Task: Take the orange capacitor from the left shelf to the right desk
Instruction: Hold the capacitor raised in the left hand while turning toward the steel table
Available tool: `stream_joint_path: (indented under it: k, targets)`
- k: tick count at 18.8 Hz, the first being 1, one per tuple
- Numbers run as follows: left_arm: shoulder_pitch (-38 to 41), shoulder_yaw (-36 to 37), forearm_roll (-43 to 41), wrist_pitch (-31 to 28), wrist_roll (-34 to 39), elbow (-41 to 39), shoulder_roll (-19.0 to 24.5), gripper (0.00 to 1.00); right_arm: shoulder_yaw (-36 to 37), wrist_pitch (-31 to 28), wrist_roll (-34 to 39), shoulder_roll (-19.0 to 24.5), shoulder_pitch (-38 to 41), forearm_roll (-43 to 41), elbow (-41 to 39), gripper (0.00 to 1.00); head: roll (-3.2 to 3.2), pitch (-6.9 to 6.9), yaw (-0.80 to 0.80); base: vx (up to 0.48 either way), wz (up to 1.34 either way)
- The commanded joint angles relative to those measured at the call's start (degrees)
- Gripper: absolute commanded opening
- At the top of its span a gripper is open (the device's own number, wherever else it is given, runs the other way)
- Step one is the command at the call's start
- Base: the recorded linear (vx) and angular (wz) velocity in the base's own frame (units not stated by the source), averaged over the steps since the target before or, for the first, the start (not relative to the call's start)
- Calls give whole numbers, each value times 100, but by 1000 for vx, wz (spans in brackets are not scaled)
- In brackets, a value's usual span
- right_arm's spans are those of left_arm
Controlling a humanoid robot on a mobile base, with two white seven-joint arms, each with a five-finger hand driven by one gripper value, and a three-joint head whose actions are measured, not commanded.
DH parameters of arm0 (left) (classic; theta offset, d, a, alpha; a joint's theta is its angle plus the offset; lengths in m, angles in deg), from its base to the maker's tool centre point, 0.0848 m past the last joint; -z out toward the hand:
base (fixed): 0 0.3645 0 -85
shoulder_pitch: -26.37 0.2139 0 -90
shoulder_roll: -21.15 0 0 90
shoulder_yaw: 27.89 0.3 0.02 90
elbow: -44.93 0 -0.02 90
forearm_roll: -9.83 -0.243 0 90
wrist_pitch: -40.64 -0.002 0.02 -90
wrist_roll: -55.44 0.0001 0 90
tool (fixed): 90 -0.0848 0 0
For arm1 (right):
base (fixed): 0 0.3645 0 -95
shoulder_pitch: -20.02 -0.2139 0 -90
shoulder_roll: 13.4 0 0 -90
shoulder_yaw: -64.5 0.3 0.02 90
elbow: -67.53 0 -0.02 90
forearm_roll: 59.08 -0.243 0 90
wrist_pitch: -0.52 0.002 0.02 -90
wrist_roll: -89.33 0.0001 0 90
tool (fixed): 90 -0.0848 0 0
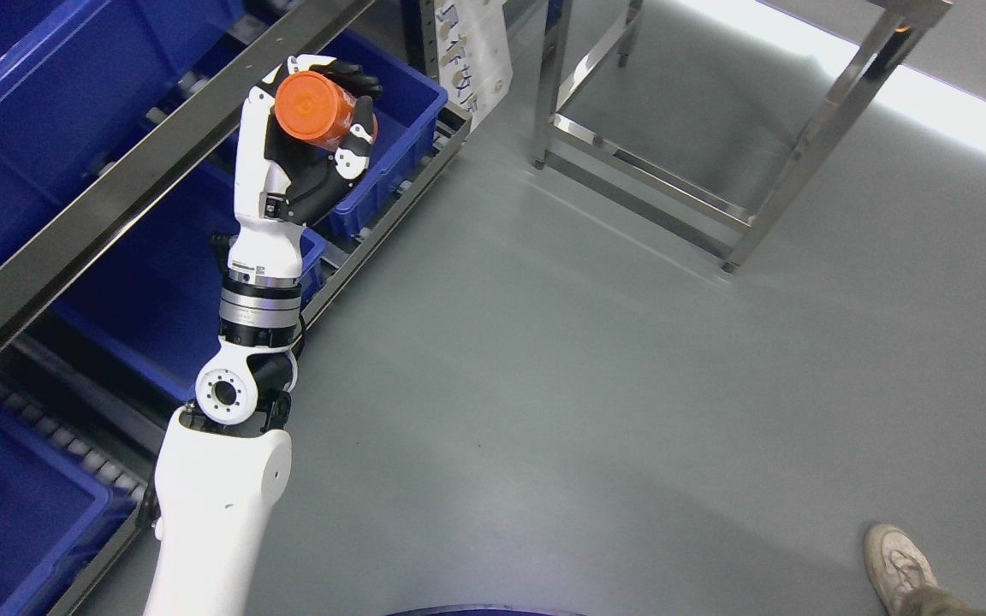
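Glossy white left arm (219, 505), its black-and-white fingers (362, 137) curled tight round a smooth cylindrical orange capacitor (317, 109).

Warehouse or factory parts-storage area

Blue plastic bins (390, 128) sit on a sloped metal roller shelf (116, 184), beside a bare steel table frame (715, 205) on a smooth grey industrial floor (544, 385).

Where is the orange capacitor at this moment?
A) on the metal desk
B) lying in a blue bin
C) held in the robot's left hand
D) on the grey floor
C: the left hand has its fingers closed around the orange capacitor, raised beside the shelf.
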Motion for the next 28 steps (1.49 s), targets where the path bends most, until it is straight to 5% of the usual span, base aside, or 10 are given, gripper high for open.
stream_joint_path:
  k: [1,28]
  targets:
    - [-2,1025,0,4,1,-83,100,6,62,4,-4,-100,-9,0,-193,100,0,0,0,157,-466]
    - [-695,1342,-9,-400,1,277,100,6,62,4,-4,-100,-9,0,-193,100,0,0,0,305,-215]
